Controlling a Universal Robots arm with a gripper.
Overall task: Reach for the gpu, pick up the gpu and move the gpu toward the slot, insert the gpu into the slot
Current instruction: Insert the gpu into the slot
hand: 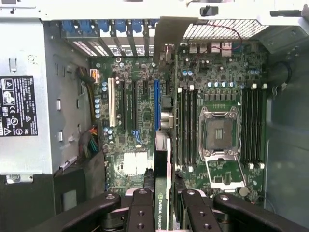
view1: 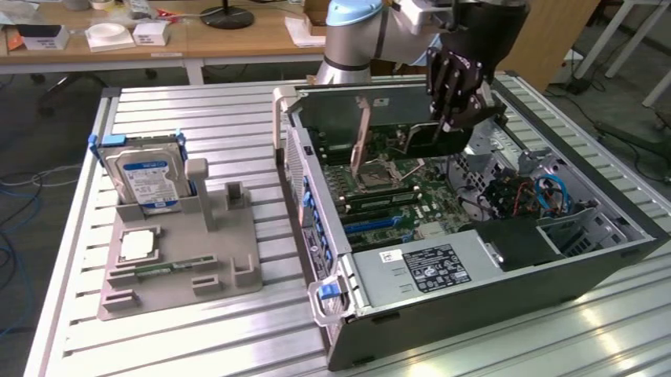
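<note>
**A:** Entry one, gripper (hand: 164, 205): fingers drawn in to a slim gap, pinching the gpu (hand: 163, 164) edge-on across its two flat faces.

**B:** Card's location?

**A:** Aloft over the open computer case (view1: 504, 314), upper right of the exterior frame, clear of the motherboard (hand: 140, 140). Judged light, stiff and thin. The fan and solder side look fragile, so bare board margins are the better hold. The smooth faces may slip.

**B:** Entry two, beyond the card?

**A:** Blue expansion slot (hand: 156, 104), roughly in line with the card's edge. White slot (hand: 112, 104) sits alongside it.

**B:** Margins?

**A:** Memory sockets (hand: 186, 125) and CPU socket (hand: 219, 133) crowd one flank, the power supply (view1: 430, 267) the other. I judge the lane narrow. Farthest off are the rear slot covers (hand: 118, 46).
</note>
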